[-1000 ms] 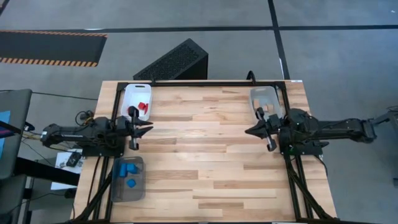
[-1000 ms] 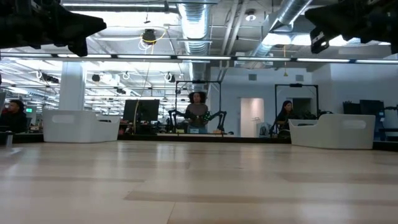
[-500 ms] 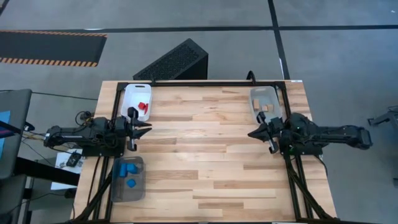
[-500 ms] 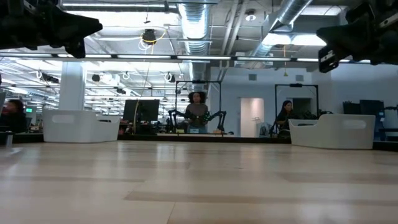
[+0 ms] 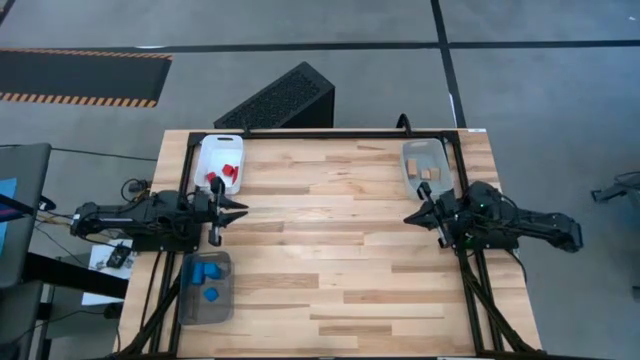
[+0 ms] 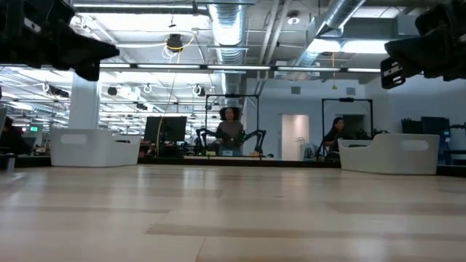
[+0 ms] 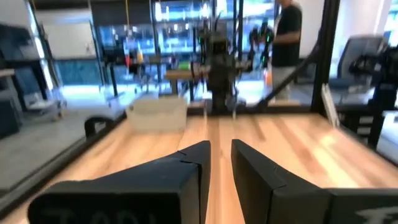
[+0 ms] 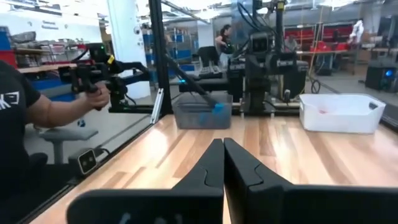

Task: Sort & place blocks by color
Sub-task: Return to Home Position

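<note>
Hanging between the red blocks [image 5: 229,171] in the white tray [image 5: 207,150] and the blue blocks [image 5: 207,274], the left gripper [image 5: 237,211] has a thin finger gap, and the right gripper [image 5: 411,217] sits pinched shut by the wooden blocks [image 5: 428,174], all hidden behind tray walls [image 6: 95,148] in the low view.

Open-plan robotics lab — exposed ceiling ducts [image 6: 226,22], striplights [image 6: 182,67], monitor desks [image 6: 164,129] beyond the wooden table [image 5: 330,250].

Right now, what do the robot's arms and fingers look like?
The left arm and right arm are dark, slim and jointed. The left gripper and right gripper each end in two black wedge-shaped fingers tapering to points. Loose cables lie near the left arm's base.
</note>
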